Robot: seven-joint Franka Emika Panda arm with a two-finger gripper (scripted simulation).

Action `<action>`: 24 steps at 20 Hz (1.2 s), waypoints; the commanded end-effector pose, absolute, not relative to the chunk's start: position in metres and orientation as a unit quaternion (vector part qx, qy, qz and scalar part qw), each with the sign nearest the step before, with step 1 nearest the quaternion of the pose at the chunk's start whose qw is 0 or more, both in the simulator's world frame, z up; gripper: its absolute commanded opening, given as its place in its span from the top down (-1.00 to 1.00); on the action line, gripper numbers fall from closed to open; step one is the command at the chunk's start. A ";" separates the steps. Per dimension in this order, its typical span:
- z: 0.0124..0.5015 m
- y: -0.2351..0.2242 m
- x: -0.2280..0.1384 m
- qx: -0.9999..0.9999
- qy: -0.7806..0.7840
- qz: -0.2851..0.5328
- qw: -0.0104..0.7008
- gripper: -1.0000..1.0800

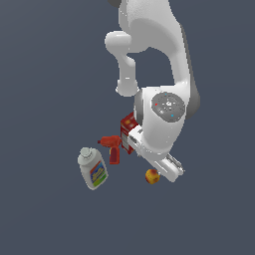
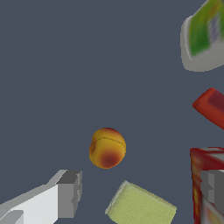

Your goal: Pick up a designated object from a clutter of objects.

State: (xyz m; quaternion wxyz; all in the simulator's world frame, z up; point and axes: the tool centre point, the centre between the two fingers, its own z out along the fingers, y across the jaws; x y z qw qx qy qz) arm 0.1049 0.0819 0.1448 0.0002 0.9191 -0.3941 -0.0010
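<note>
The designated object, a small yellow-orange ball with a red patch (image 2: 107, 148), lies on the dark floor, also seen in the exterior view (image 1: 152, 176). My gripper (image 2: 140, 190) is open, its two grey fingers (image 2: 68, 192) spread wide apart with nothing held. The ball sits ahead of the fingers, not between them. In the exterior view the hand (image 1: 169, 167) hangs just beside the ball, on the exterior view's right of it. A flat pale-yellow sponge (image 2: 141, 205) lies between the fingers in the wrist view.
The red cracker box (image 1: 128, 132) (image 2: 199, 166) stands close to one finger. The red drill (image 1: 112, 147) (image 2: 212, 106) and the white labelled bottle (image 1: 93, 169) (image 2: 203, 39) lie on the exterior view's left of the ball. The arm hides the sponge in the exterior view.
</note>
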 end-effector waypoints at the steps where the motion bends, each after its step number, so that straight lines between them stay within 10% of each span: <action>1: 0.131 0.088 0.109 0.907 -0.420 -0.001 0.000 -0.92; 24: 0.079 0.109 0.118 0.865 -0.502 0.000 0.000 -0.92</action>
